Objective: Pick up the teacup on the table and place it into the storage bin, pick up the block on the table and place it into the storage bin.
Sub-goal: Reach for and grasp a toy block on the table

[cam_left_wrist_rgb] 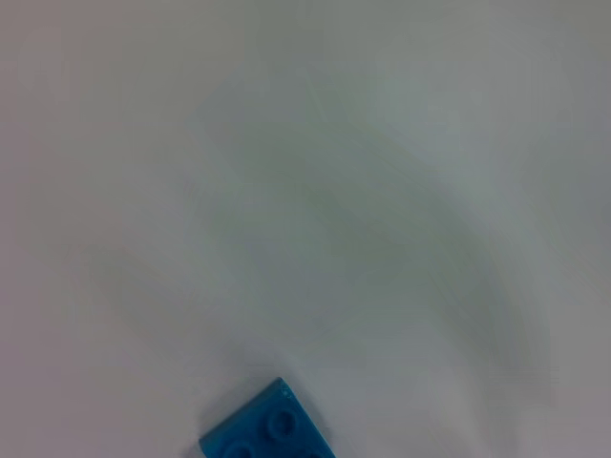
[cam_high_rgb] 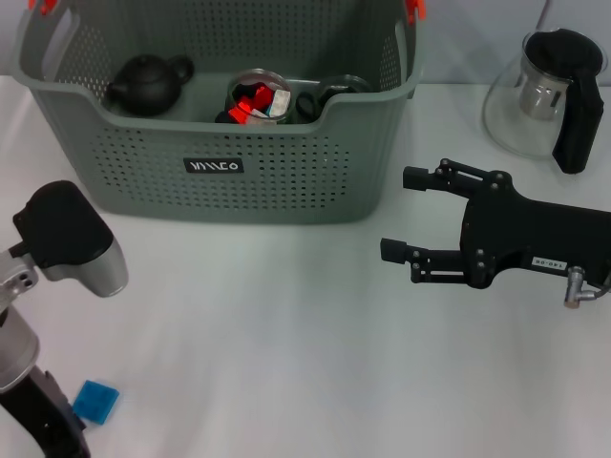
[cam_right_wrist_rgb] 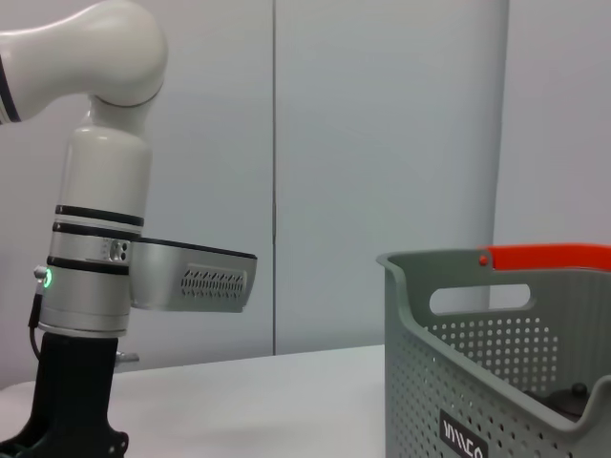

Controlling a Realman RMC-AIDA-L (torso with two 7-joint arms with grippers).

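While the right end effector (cam_high_rgb: 396, 215) sits on its side over the table (cam_high_rgb: 286, 324) just right of the bin (cam_high_rgb: 220, 181), fingers spread and holding nothing, the left arm is low at the near left corner above the block (cam_high_rgb: 95, 401). Its wrist view looks straight down on the table with the blue studded block (cam_left_wrist_rgb: 265, 426) at the frame edge, so the arm seems set up for a top-down pick; the left end effector itself is not seen, so its state cannot be told. Block lies flat on the table, well apart from the bin. Inside the bin: a black teapot (cam_high_rgb: 148, 83), a round tin (cam_high_rgb: 260, 98) with red and white pieces, a dark ringed item beside it; a teacup can't be singled out there, and none shows on the table. Right arm looks parked clear of the bin. Glass pitcher (cam_high_rgb: 544, 91) with black handle stands far right, untouched. Bin label (cam_high_rgb: 214, 166) is black with white letters, not clearly readable. Right end effector carries a small white tag, too small to read.
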